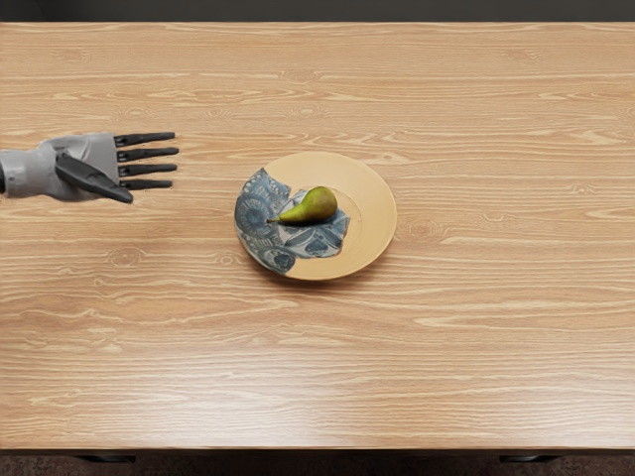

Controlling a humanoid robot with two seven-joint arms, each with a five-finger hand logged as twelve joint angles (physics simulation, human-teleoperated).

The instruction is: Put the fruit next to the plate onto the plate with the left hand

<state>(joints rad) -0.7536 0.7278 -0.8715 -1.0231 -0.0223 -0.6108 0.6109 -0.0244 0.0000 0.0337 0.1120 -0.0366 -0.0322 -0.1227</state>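
While the pear (310,206) lies on the plate (372,213), the left hand (109,167) hovers well apart, fingers spread, empty.

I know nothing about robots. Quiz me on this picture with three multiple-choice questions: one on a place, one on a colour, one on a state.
1. Where is the pear? A on the plate; B beside it; C under it.
2. The pear's colour? A red; B green; C purple.
3. The left hand is: A open, empty; B gripping the pear; C a fist.
Answers: 1 A, it lies within the rim. 2 B, green skin. 3 A, fingers straight, left of the plate.
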